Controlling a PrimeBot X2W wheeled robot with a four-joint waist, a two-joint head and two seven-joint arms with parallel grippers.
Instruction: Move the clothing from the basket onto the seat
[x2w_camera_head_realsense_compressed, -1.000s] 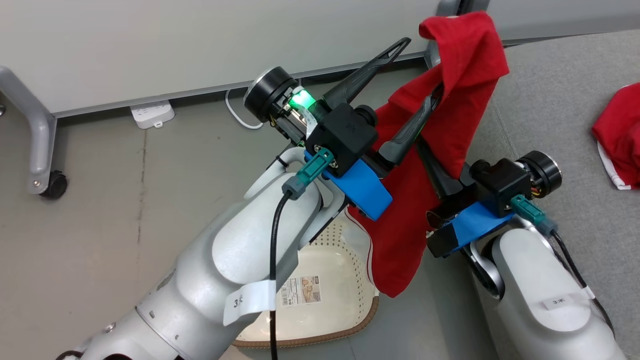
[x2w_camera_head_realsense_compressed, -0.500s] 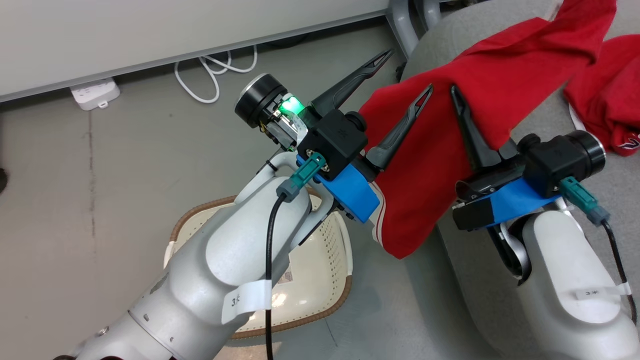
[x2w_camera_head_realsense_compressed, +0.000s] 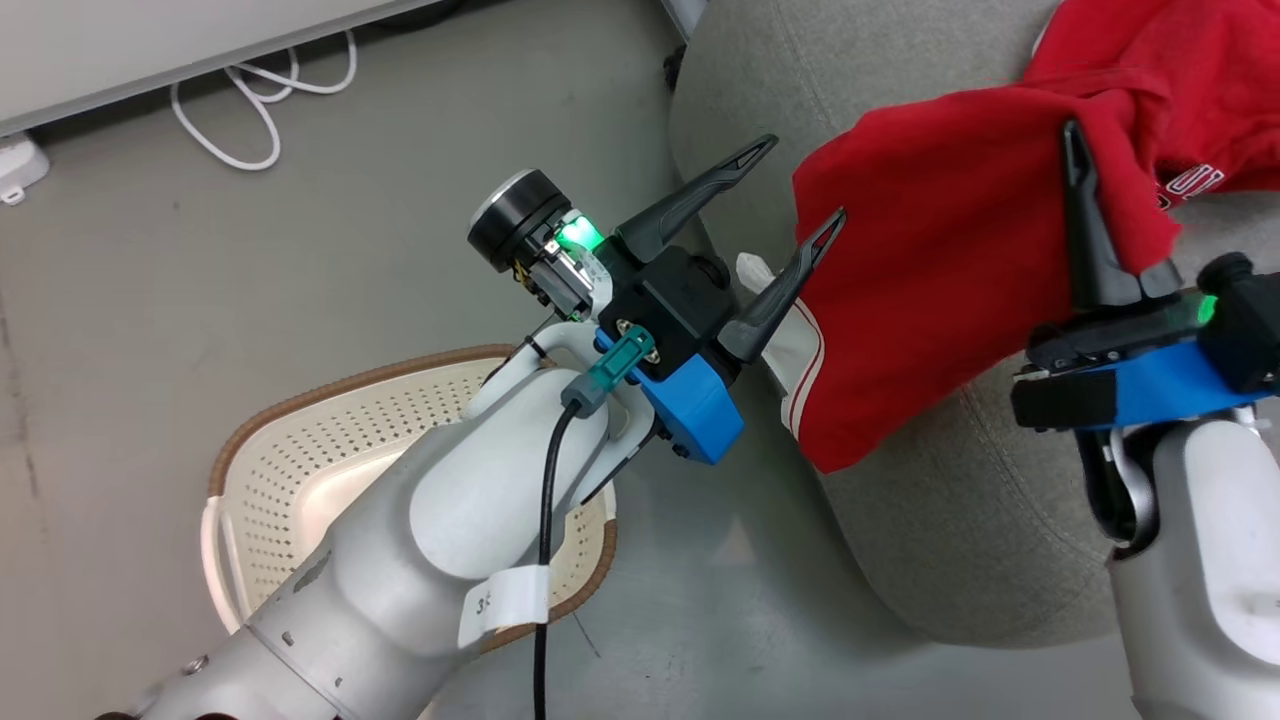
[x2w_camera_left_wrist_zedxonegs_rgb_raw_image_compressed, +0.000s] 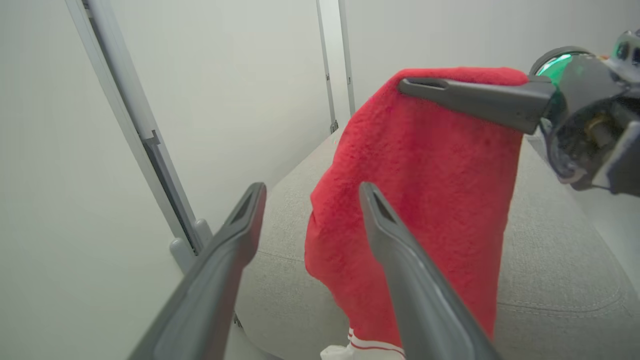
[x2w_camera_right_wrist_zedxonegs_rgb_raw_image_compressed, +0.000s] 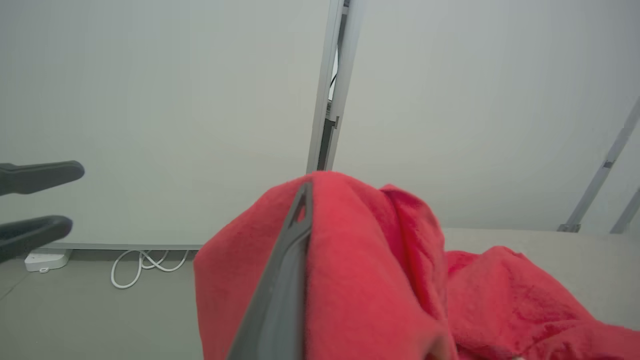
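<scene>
The right fingers (x2w_camera_head_realsense_compressed: 1088, 240) are closed tight on a fold of red clothing (x2w_camera_head_realsense_compressed: 930, 300), pinching it near its upper edge. From that grip the cloth hangs down over the rounded left end of the grey seat (x2w_camera_head_realsense_compressed: 960, 530), its white-trimmed hem (x2w_camera_head_realsense_compressed: 800, 350) dangling past the cushion's edge above the floor. In the left wrist view the clothing (x2w_camera_left_wrist_zedxonegs_rgb_raw_image_compressed: 415, 200) drapes from the right fingers (x2w_camera_left_wrist_zedxonegs_rgb_raw_image_compressed: 475, 100) as a loose sheet in front of the seat (x2w_camera_left_wrist_zedxonegs_rgb_raw_image_compressed: 550, 260). In the right wrist view the fabric (x2w_camera_right_wrist_zedxonegs_rgb_raw_image_compressed: 380, 280) is bunched against one right finger (x2w_camera_right_wrist_zedxonegs_rgb_raw_image_compressed: 285, 290), and more red cloth lies on the seat to the right.

A jersey (x2w_camera_head_realsense_compressed: 1190, 185) with white lettering rests on the seat at the far right, touching the held cloth.

The left fingers (x2w_camera_head_realsense_compressed: 700, 188) are spread wide and hold nothing. They sit just left of the hanging cloth, with the lower one close to the white hem; whether it touches is unclear.

The basket (x2w_camera_head_realsense_compressed: 290, 470) stands on the floor at the near left, partly hidden under the left arm (x2w_camera_head_realsense_compressed: 450, 530). A white cable (x2w_camera_head_realsense_compressed: 260, 110) loops on the floor by the far wall.
</scene>
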